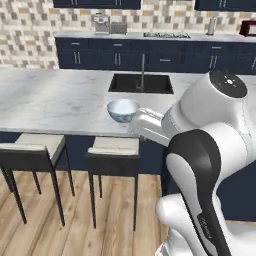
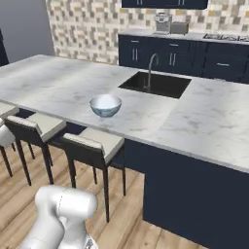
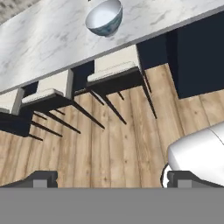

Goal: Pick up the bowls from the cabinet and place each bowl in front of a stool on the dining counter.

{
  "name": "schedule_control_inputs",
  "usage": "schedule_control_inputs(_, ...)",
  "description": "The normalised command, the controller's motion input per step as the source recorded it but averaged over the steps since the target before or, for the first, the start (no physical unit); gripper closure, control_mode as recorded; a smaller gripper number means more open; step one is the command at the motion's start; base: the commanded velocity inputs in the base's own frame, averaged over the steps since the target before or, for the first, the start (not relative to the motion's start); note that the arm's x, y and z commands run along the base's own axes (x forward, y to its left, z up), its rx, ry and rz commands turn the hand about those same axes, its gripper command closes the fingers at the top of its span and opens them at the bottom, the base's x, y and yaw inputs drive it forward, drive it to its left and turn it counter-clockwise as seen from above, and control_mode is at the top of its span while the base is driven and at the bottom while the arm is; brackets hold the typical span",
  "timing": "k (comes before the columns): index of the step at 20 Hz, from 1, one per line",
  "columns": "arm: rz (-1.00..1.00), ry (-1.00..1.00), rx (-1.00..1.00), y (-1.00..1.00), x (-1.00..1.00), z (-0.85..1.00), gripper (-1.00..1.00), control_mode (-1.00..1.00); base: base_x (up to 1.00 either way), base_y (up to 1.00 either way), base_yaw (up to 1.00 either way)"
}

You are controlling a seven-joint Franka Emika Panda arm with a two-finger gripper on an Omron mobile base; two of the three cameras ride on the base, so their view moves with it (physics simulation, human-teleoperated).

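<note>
A white bowl with a blue-teal outside [image 1: 123, 110] [image 2: 105, 105] [image 3: 104, 17] stands upright on the marble dining counter [image 1: 50, 100] [image 2: 53, 82] [image 3: 43, 41], close to its front edge and just behind a cushioned stool [image 1: 114, 149] [image 2: 95, 141] [image 3: 114, 66]. My gripper [image 3: 113, 178] is open and holds nothing. It hangs back from the counter over the wooden floor, well short of the bowl. The cabinet is in view.
A second stool [image 1: 32, 146] [image 2: 36, 124] [image 3: 47, 86] stands left of the first. A black sink [image 1: 141, 83] [image 2: 156, 84] with a steel tap [image 1: 143, 69] [image 2: 150, 67] lies behind the bowl. Navy base units line the back wall.
</note>
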Motion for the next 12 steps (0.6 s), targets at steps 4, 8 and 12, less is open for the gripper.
schedule_control_inputs(4,0.00,0.00,0.00,0.00,0.00,0.00,-1.00,1.00,-0.29,0.17,0.89)
schedule_control_inputs(8,0.00,0.00,0.00,0.00,0.00,0.00,-1.00,1.00,-0.12,0.18,0.91)
schedule_control_inputs(12,0.00,0.00,0.00,0.00,0.00,0.00,-1.00,1.00,0.24,0.19,0.69)
